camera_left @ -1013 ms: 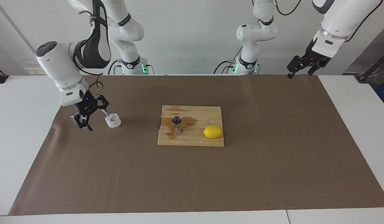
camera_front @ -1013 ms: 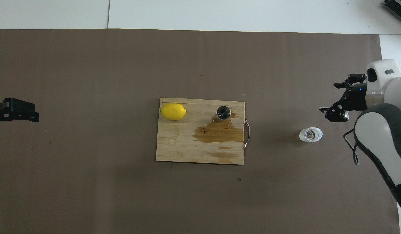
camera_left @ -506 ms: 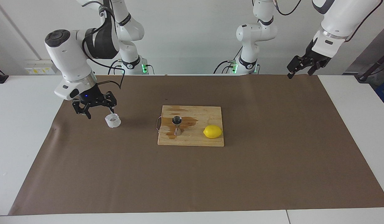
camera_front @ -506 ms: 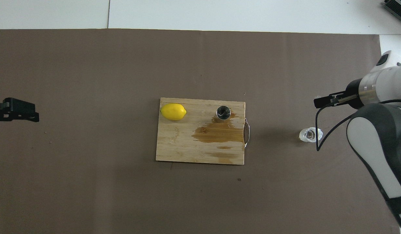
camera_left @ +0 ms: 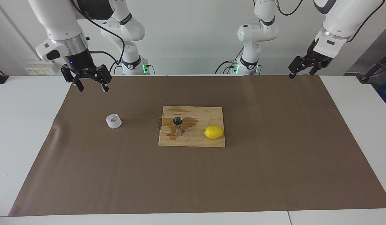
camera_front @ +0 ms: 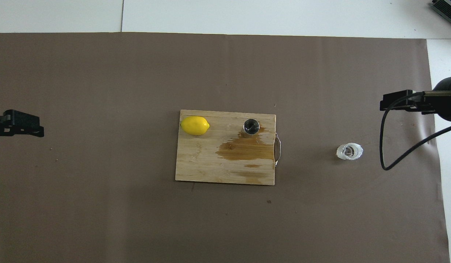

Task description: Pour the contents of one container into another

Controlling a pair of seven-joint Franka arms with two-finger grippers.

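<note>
The small white crinkled cup (camera_left: 113,121) stands upright on the brown paper toward the right arm's end; it also shows in the overhead view (camera_front: 350,151). The steel hourglass jigger (camera_left: 178,125) stands upright on the wooden board (camera_left: 208,142), beside a wet brown stain; it also shows in the overhead view (camera_front: 251,126). My right gripper (camera_left: 90,83) is open and empty, raised over the paper well clear of the cup, and shows in the overhead view (camera_front: 395,100) too. My left gripper (camera_left: 300,68) waits raised over the paper's corner at the left arm's end.
A yellow lemon (camera_left: 213,132) lies on the board on the side toward the left arm. The board (camera_front: 196,164) has a metal handle (camera_front: 278,149) on the side facing the cup. Brown paper (camera_left: 193,181) covers most of the white table.
My right gripper has left the cup's side, risen and drawn back toward the robots. The cup stays where it stood. The left arm has not moved.
</note>
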